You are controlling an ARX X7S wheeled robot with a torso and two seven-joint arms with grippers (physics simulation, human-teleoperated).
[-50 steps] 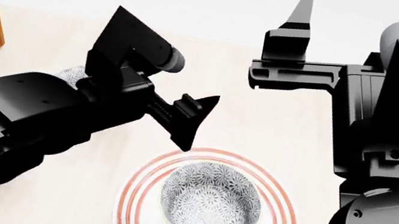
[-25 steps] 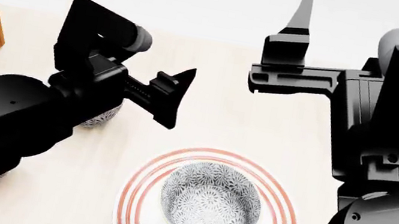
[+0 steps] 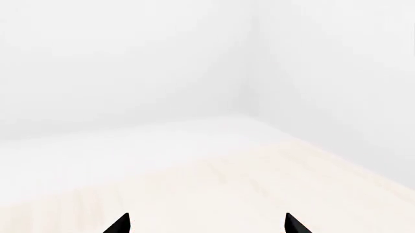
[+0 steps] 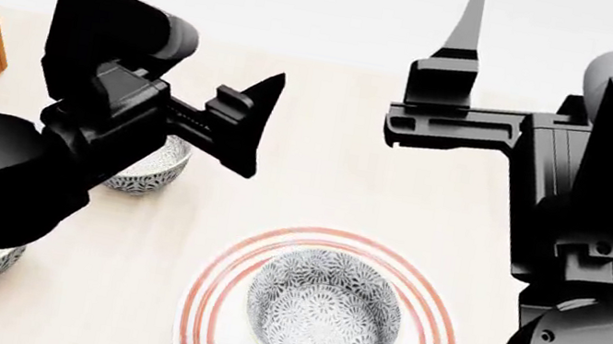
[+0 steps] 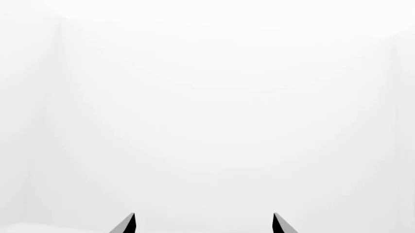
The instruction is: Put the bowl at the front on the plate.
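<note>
Small round ceramic bowl (image 4: 321, 326), white with grey-blue floral pattern, stands upright at the centre of the wide white plate (image 4: 208, 298) with red rings, on the pale wooden counter (image 4: 318, 183). Left hand (image 3: 206, 224) and right hand (image 5: 202, 224) are both raised clear, fingers spread apart, empty. Two look-alike bowls (image 4: 149, 168) sit beside the left arm.

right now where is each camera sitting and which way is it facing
Head view: on the head, looking down at the bowl on the plate; both arms show, left gripper, right gripper.
Left wrist view: near that gripper, facing out over bare table to white walls; only fingertips show.
Right wrist view: near that gripper, facing blank white; only fingertips.
Shared: both wrist views show open fingertips, no bowl.
</note>
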